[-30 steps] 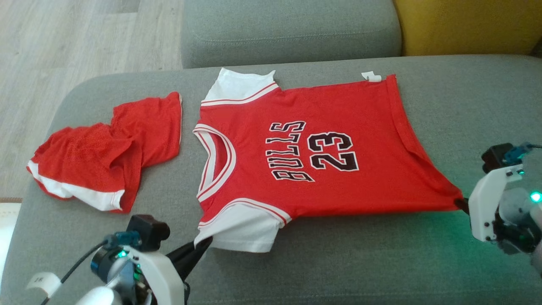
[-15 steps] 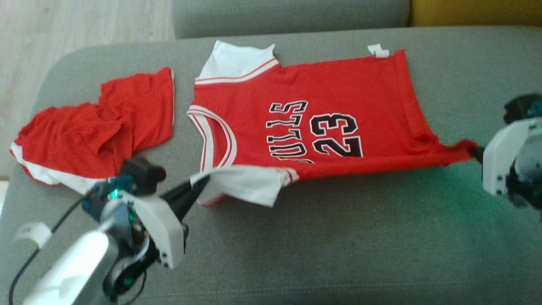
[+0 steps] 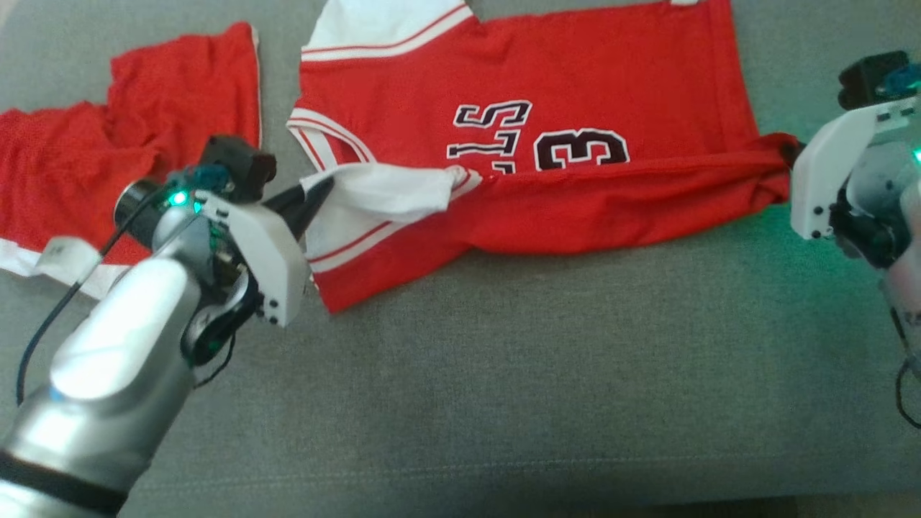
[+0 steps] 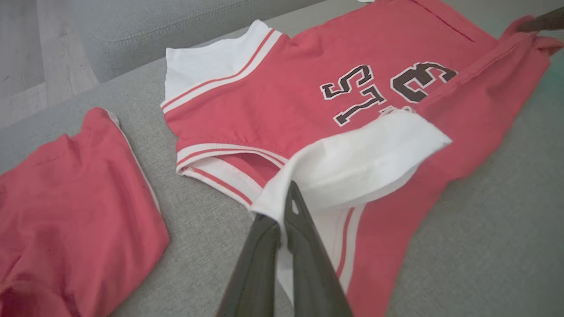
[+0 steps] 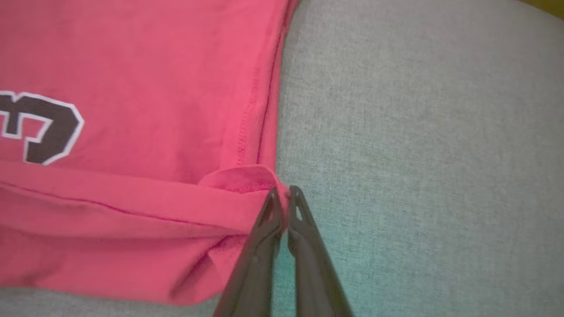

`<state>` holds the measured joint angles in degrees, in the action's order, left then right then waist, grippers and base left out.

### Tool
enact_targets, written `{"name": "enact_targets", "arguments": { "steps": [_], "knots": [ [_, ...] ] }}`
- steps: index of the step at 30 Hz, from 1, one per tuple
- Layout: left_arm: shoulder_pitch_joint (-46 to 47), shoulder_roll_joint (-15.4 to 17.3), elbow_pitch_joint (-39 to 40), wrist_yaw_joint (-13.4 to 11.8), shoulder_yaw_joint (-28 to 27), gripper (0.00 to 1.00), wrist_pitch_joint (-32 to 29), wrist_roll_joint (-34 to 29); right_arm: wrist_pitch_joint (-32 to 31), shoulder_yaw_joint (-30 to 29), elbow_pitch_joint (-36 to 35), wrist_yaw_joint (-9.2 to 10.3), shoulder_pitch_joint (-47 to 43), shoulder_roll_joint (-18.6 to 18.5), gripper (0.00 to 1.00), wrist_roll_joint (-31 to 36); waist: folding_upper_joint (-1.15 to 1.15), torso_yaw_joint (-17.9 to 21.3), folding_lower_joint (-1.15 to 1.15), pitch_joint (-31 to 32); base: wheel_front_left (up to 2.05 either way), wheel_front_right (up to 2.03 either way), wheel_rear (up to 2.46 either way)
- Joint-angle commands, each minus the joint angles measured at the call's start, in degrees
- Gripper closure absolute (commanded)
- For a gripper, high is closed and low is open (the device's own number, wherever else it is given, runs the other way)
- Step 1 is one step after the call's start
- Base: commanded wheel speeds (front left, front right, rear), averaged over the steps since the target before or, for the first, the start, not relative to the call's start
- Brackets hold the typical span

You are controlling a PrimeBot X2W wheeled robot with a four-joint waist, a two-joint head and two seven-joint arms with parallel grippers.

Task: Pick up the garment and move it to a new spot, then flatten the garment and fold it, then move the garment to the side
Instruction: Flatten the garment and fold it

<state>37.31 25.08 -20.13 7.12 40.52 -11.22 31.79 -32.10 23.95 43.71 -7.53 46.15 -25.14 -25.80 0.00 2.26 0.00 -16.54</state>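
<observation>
Red mesh shorts (image 3: 86, 165) crumpled at far left on grey sofa cushion (image 3: 504, 374), left gripper (image 3: 322, 190) clenched on white sleeve (image 3: 388, 191) of Bulls jersey (image 3: 575, 72) spread mid-cushion with near edge folded over its lettering, right gripper (image 3: 791, 153) pinching hem corner (image 3: 768, 164).

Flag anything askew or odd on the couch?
Only the red shorts, left of the jersey: bunched and wrinkled, not flat. The jersey's lifted near edge is just the fold, pinched by the left gripper and right gripper.

Crumpled red shorts (image 3: 65, 165) with white trim lie at the far left of a grey sofa (image 3: 540, 388); wood floor (image 4: 22, 44) lies beyond.
</observation>
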Motion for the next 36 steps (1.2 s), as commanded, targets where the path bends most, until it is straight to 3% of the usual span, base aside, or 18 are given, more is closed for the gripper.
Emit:
{"name": "enact_targets", "arguments": {
  "steps": [1, 7, 8, 9, 10, 13, 19, 26, 30, 36],
  "knots": [
    [3.8, 1.2, 0.5, 0.2, -1.9, 1.0, 0.9, -0.2, 0.7, 0.7, -0.9, 0.04, 1.5, 0.0, 1.0, 0.8, 0.0, 0.0, 0.0, -1.3, 0.0, 0.0, 0.0],
    [7.7, -1.5, -6.6, 0.3, 1.7, 1.0, 4.5, -0.3, 3.0, 2.9, 2.9, 0.04, 3.3, 1.7, 1.0, 2.4, 0.0, 0.0, 0.0, -2.2, 0.0, 0.0, 0.0],
    [8.0, -2.0, -7.5, 0.3, 2.2, 1.0, 5.2, -0.1, 4.0, 3.3, 3.2, 0.04, 3.6, 1.8, 0.07, 2.8, 0.0, -0.1, 0.0, -2.2, 0.0, 0.0, 0.0],
    [8.4, -2.4, -8.5, 0.3, 2.4, 0.51, 6.3, 0.0, 4.8, 3.3, 3.7, 0.04, 3.8, 1.9, 0.0, 2.9, 0.0, -0.1, 0.0, -2.1, 0.0, 0.0, 0.0],
    [8.7, -2.9, -9.4, 0.3, 2.4, 0.0, 7.4, 0.0, 5.8, 3.1, 4.2, 0.04, 4.1, 2.1, 0.0, 2.8, 0.0, -0.1, 0.0, -2.0, 0.0, 0.0, 0.0],
    [9.2, -4.7, -12.2, -0.8, 1.2, 0.0, 11.1, 0.4, 11.0, 1.8, 4.8, 0.04, 4.8, 2.5, 0.0, 2.4, 0.0, -0.5, 0.0, -1.2, 0.0, 0.0, 0.0],
    [8.9, -8.4, -14.7, -5.6, -4.6, 0.0, 21.1, 3.6, 26.4, -1.1, 2.3, 0.04, 4.2, 3.6, 0.0, 1.3, 0.0, -1.0, 0.0, 1.4, 0.0, 0.0, 0.0],
    [3.2, -12.3, -9.4, -11.3, -13.2, 0.0, 26.1, 6.9, 41.9, -7.0, -2.6, 0.04, -1.7, 5.8, 0.0, 2.1, 0.0, -1.3, 0.0, 5.3, 0.0, 0.0, 0.0],
    [-3.7, -15.4, -1.2, -14.0, -18.3, 0.0, 26.2, 4.4, 45.5, -10.7, -7.0, 0.04, -7.7, 7.7, 0.0, 5.3, 0.0, -1.5, 0.0, 7.0, 0.0, 0.0, 0.0],
    [-12.7, -18.8, 2.7, -14.8, -18.9, 0.0, 26.2, 0.5, 46.5, -17.1, -13.7, 0.04, -16.5, 11.5, 0.0, 9.7, 0.0, -1.7, 0.0, 8.5, 0.0, 0.0, 0.0]
  ]
}}
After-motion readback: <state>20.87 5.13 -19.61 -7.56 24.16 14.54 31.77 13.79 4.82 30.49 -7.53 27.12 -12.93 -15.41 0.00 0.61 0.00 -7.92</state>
